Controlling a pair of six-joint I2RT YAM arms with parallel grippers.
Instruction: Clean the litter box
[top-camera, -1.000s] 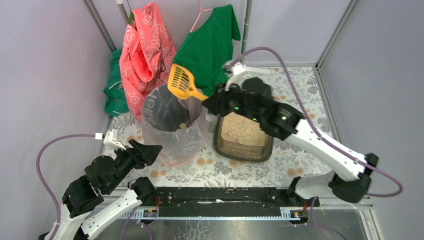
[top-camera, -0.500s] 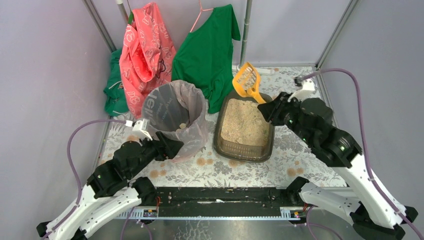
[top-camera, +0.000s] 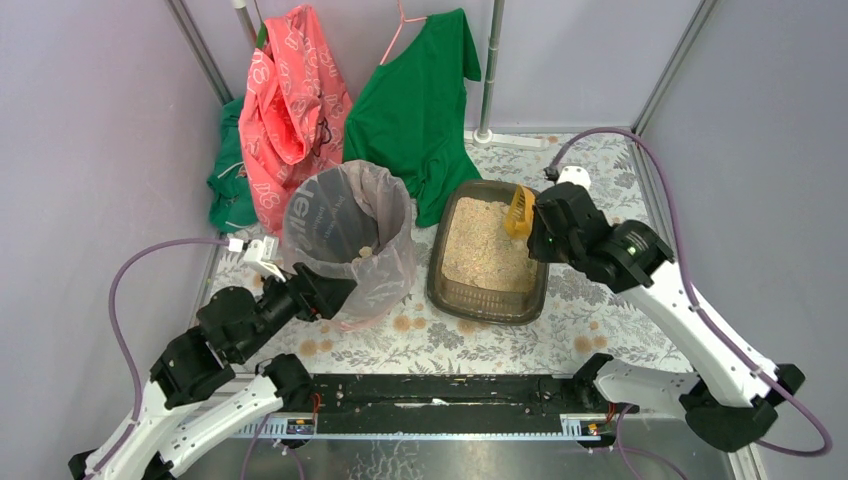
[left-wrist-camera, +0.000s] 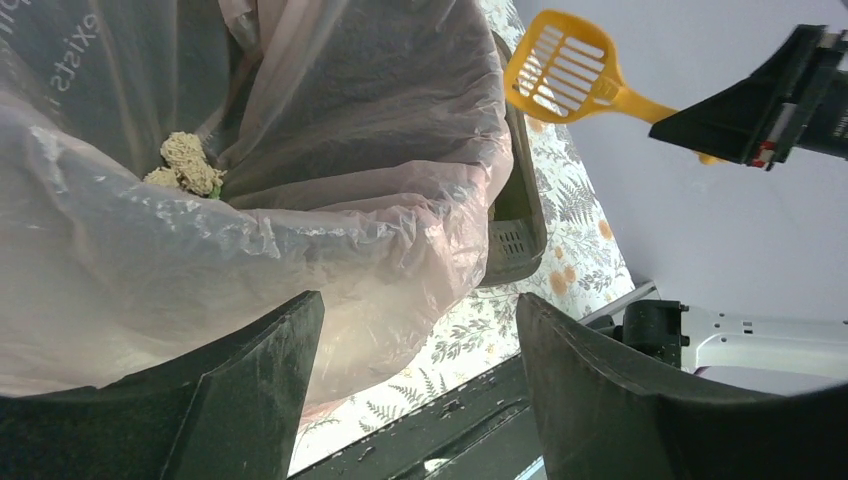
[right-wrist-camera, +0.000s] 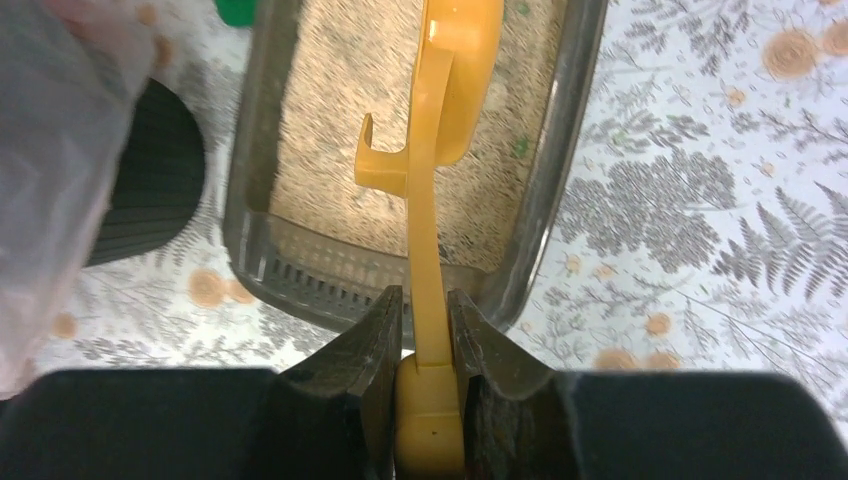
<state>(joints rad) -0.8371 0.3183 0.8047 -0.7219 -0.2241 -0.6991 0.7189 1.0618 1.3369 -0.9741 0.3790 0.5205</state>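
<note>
**Scoop held over the litter box, right arm nearest**

Shows a table (top-camera: 470, 335) under a floral cloth, with a pink garment (top-camera: 292, 95) and a green shirt (top-camera: 415, 95) hanging at the back. Places a round bin (top-camera: 300, 215), lined with a clear bag, left of centre. Sets the litter box (top-camera: 487, 303) just beside it to the right: a dark, shallow tray of beige litter, long axis running from the arm bases toward the back wall.

Puts the right arm (top-camera: 690, 310) above the box's right side. Keeps the left arm (top-camera: 200, 360) low at the bin's near side, with the bin between it and the box, leaving the right arm by far the nearer.

Catches the right gripper (right-wrist-camera: 428, 305) clamped tight on the handle of a small yellow scoop (right-wrist-camera: 465, 80). Seen from the right wrist, lines that handle up with the box's long axis, slotted head turned on edge over the litter, box straight ahead and below. Cannot tell whether the head touches the litter.

Finds the left gripper (left-wrist-camera: 418, 305) spread wide and holding nothing, fingers (left-wrist-camera: 255, 390) facing the bag. Reveals a few litter clumps (left-wrist-camera: 188, 165) low inside the bag.

Suggests, as a judgement, a dip and a drag along the box's length next, with little sideways travel needed.
</note>
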